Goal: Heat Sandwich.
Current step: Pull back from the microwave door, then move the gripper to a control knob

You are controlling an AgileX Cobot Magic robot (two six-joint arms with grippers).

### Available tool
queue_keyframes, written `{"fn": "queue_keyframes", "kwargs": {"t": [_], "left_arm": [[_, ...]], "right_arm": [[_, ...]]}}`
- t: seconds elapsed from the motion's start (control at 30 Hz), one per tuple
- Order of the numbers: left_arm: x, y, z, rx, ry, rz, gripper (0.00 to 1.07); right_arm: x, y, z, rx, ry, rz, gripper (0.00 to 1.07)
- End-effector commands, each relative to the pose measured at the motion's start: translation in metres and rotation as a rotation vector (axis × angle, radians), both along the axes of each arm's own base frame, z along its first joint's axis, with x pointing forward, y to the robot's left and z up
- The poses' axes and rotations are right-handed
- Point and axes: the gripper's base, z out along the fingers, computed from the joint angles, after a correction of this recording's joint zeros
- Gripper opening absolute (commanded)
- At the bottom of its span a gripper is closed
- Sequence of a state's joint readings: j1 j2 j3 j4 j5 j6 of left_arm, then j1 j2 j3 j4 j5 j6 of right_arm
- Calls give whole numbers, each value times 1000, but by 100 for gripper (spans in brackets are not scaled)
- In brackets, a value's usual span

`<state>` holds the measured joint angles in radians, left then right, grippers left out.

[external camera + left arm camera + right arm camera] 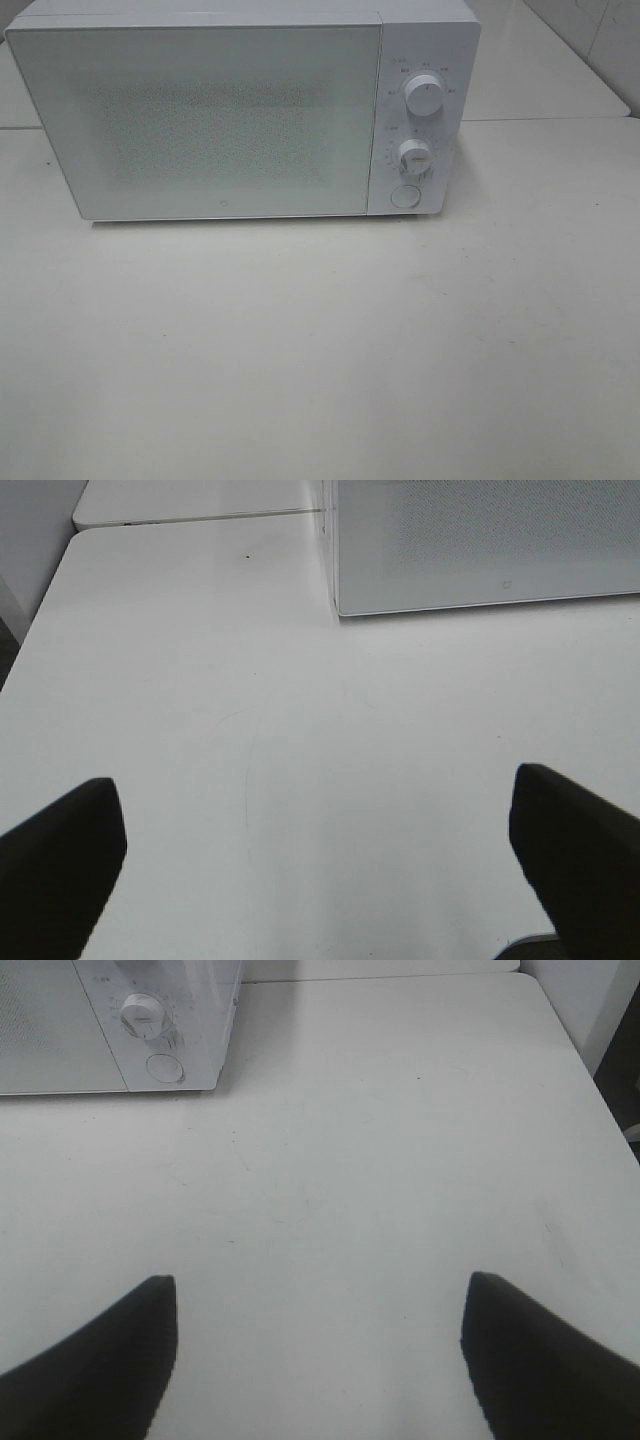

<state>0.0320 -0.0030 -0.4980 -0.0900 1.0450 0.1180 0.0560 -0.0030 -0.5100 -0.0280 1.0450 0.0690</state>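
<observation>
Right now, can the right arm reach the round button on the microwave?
Probably yes. The right gripper is open, holding nothing, and only table shows between it and the button low on the microwave front. The button faces outward with nothing covering it.

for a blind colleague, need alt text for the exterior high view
A white microwave with its door shut stands at the far side of a white table, seen from high in front. Its right-hand panel has an upper knob, a lower knob and a round button below them.
</observation>
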Motion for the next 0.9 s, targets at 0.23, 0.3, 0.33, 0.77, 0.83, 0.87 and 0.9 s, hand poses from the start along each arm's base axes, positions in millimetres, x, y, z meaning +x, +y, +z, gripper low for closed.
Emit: {"fn": "queue_keyframes", "kwargs": {"t": [0.23,0.3,0.33,0.77,0.83,0.87,0.9], "left_arm": [[-4,0,0,-9,-33,4,99],[-4,0,0,-9,-33,4,99],[-4,0,0,-9,-33,4,99],[-4,0,0,-9,-33,4,99],[-4,0,0,-9,-33,4,99],[-4,0,0,-9,-33,4,99],[-4,0,0,-9,-33,4,99]], "right_arm": [[-3,0,-1,-4,-31,-9,75],[-3,0,-1,-4,-31,-9,75],[-3,0,-1,-4,-31,-9,75],[-3,0,7,13,-67,-14,75],[-4,0,13,14,-103,-13,75],[-4,0,13,14,-103,-13,75],[-4,0,18,16,-140,-12,75]]}}
